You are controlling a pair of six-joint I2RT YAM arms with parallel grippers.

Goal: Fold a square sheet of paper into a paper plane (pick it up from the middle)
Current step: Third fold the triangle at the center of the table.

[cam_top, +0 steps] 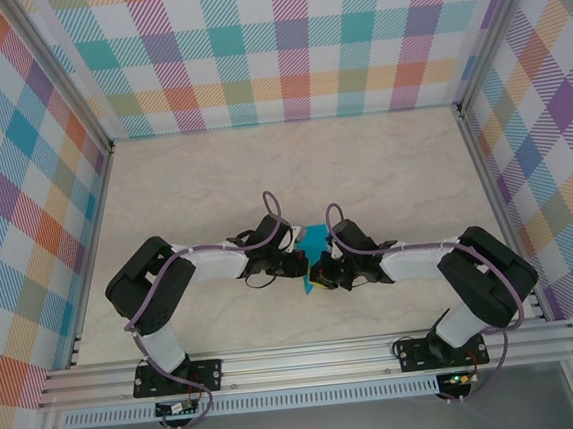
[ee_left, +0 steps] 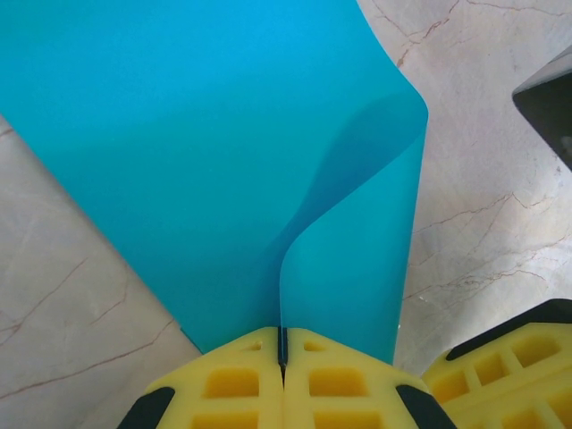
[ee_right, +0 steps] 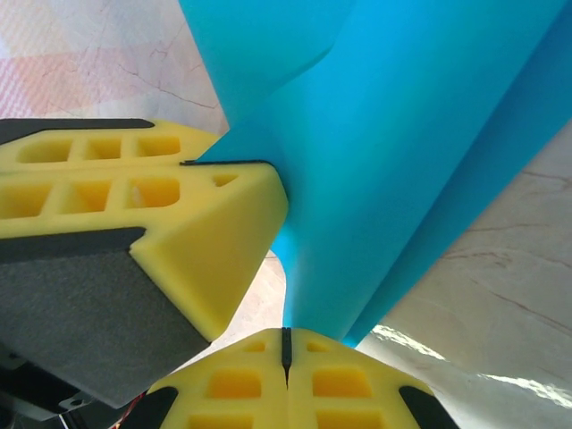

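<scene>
Square sheet of paper (ee_left: 223,161): bowing into a soft curl, fanning out ahead of both sets of fingertips over the tabletop (ee_left: 483,223).
Left gripper (ee_left: 282,347): clamping fully shut on the sheet's near edge.
Right gripper (ee_right: 287,347): pinching the same sheet, jaws pressed together, sitting just beside the left gripper.

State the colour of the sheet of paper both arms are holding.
The sheet of paper is plain teal-blue, clearest in the left wrist view.
</scene>
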